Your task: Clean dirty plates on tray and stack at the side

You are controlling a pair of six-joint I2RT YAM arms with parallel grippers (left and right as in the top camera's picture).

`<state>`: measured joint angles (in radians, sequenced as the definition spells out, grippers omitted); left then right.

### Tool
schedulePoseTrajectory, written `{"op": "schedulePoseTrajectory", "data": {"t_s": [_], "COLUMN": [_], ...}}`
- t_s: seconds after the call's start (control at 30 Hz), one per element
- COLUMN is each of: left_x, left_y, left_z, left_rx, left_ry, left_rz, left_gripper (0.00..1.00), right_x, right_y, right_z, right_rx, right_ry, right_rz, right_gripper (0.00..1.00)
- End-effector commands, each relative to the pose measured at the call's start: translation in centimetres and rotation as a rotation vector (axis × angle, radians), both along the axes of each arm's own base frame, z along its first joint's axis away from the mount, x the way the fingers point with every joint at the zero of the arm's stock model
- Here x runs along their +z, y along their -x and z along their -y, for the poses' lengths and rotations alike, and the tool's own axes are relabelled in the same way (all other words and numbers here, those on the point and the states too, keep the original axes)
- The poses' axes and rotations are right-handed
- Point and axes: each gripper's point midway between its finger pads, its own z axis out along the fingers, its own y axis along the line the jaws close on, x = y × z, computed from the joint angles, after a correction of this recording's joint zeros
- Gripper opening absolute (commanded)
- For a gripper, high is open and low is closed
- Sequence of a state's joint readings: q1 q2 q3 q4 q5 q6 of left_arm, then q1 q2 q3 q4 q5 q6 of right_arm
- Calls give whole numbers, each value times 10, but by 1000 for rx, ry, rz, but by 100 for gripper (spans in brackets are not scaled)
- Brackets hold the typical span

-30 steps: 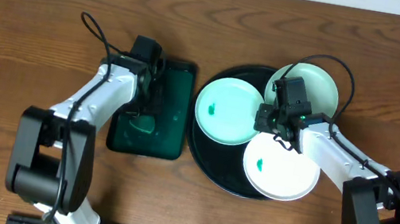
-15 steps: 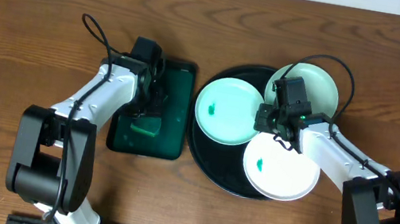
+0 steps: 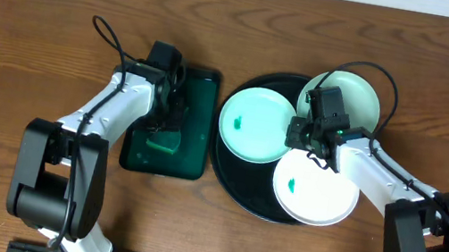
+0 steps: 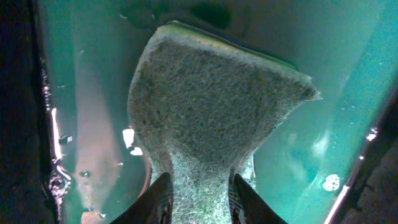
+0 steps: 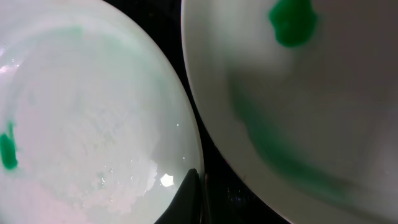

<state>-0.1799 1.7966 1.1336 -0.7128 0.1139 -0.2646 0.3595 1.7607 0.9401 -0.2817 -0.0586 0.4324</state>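
- My left gripper (image 3: 166,128) hangs over the dark green rectangular tray (image 3: 202,95), which lies on the wooden table (image 3: 44,7) just left of the black tray (image 3: 241,192).
- Its fingers (image 4: 160,198) are clamped on the middle of a sponge (image 4: 211,106), pinching it into a narrow waist. The rest of the sponge fans out wide towards the far side.
- The sponge's scouring face is grey-green and coarse. The glossy floor of the green tray shows on both sides of it, with a few bright wet glints.
- My right gripper (image 3: 298,138) is over the black tray, in the gap where the three plates meet. Its fingertips are pressed together with the left plate's rim between them.
- In my right wrist view those tips sit at the rim of one plate, with a dark strip of tray between it and the next plate.
- All three plates lie flat on the black tray. The left plate (image 3: 253,126) looks aqua and reaches the tray's left rim.
- The far plate (image 3: 355,97) sits at the far right and sticks out past the tray's rim.
- The near plate (image 3: 322,194) is white and lies at the near right.
- The left and near plates each show a small green smear (image 3: 237,121). The far plate is partly hidden by my right arm.
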Motion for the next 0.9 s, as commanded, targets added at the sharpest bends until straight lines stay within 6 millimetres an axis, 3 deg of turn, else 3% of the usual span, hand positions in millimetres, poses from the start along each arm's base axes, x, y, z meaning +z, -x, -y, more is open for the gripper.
{"op": "schedulePoseTrajectory", "data": {"t_s": [0.0, 0.43, 0.47, 0.5, 0.57, 0.7, 0.87], "left_x": [-3, -19, -20, -20, -16, 8, 61], "left_y": [6, 18, 19, 18, 14, 4, -6], "left_z": [1, -1, -1, -1, 0, 2, 3], "left_rx": [-4, -4, -4, -4, -4, -5, -4], "left_ry": [7, 3, 4, 4, 11, 22, 43], "left_rz": [-14, -32, -31, -28, -12, 48, 204], "left_gripper": [30, 30, 23, 7, 7, 7, 7], "right_x": [-5, -5, -5, -5, -5, -5, -5], "right_y": [3, 3, 3, 3, 3, 3, 3], "right_z": [-1, -1, -1, -1, -1, -1, -1], "right_rx": [15, 15, 15, 14, 15, 15, 15], "right_ry": [17, 16, 16, 17, 17, 17, 16], "right_rz": [-7, -6, -6, -6, -6, -6, -6], "right_gripper": [1, 1, 1, 1, 1, 2, 16]}}
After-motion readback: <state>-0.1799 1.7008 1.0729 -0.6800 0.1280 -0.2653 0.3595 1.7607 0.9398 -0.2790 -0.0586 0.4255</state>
